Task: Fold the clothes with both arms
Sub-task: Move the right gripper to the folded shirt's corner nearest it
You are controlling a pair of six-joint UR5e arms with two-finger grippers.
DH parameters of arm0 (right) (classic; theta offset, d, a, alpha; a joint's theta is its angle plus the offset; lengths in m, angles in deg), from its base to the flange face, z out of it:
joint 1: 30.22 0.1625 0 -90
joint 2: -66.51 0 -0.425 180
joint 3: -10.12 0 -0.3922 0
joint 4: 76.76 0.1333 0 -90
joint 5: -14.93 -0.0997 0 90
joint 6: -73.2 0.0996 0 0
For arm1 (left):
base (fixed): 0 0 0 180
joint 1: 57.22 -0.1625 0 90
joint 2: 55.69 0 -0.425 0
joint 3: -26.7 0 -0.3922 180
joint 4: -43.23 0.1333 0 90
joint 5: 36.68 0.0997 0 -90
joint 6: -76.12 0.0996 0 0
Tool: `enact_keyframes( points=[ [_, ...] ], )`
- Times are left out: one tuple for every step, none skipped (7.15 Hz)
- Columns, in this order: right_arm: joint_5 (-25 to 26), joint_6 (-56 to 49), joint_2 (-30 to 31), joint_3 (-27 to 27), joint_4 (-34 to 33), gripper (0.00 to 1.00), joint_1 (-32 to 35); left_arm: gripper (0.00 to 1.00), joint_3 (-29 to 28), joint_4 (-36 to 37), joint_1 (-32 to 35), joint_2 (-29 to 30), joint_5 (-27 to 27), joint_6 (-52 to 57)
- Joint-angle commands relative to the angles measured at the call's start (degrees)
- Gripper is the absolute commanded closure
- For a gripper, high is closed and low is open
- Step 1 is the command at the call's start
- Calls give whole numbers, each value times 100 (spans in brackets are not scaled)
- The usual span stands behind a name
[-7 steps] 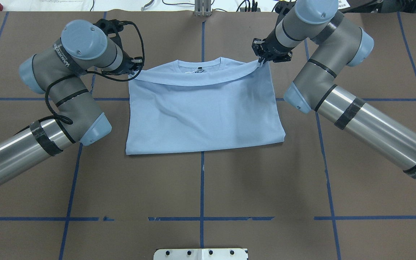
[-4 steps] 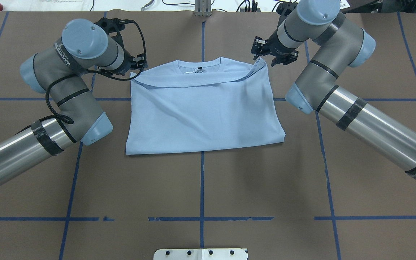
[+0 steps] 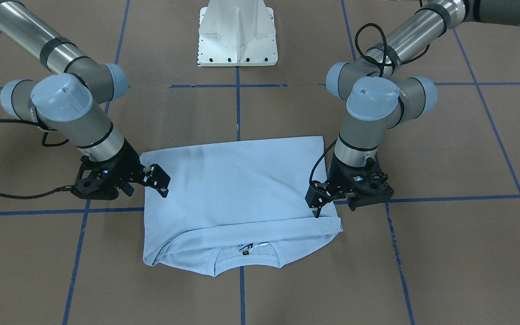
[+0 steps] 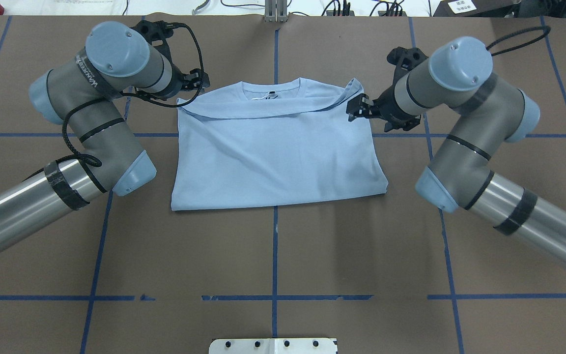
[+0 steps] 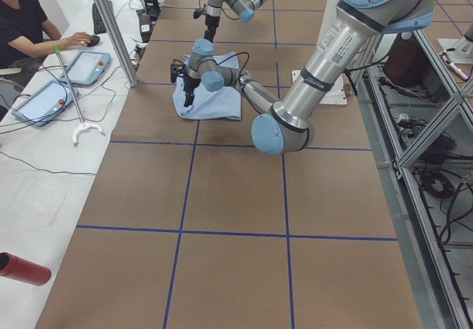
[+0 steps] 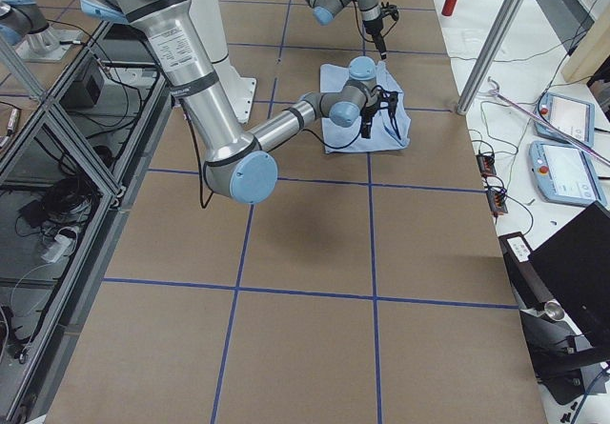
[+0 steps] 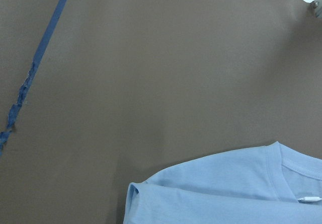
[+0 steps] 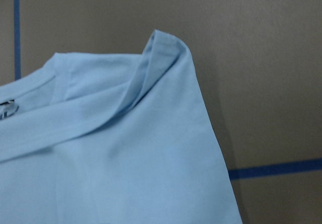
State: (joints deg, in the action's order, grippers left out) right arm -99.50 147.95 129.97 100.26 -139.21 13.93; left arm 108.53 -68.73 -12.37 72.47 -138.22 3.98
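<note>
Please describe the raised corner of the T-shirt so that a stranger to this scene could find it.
On the brown table lies a folded light-blue T-shirt. Follow its far edge from the collar toward the right gripper. The corner there stands up in a small peak, while the other far corner looks flatter.

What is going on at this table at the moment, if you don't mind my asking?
The robot's left arm and right arm are folding a light-blue T-shirt on the brown table. The shirt lies flat, already doubled over, with its hem edge just below the neckline. The left gripper and right gripper hover open at the two shoulder corners, and neither grips the fabric. The corner by the right gripper stands up a little.
</note>
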Motion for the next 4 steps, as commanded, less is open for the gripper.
enact_keyframes(
  points=[
    [219, 48, 579, 573, -318, 0, -449, 1, 122, 52, -3, -19, -111, -10],
    [438, 48, 589, 592, -608, 0, -642, 1, 148, 52, -3, -19, -112, -19],
    [492, 48, 589, 584, -698, 0, -714, 1, 157, 52, -12, -36, -112, -19],
    [492, 48, 589, 575, -707, 2, -723, 1, 157, 52, -12, -36, -112, -19]
  ],
)
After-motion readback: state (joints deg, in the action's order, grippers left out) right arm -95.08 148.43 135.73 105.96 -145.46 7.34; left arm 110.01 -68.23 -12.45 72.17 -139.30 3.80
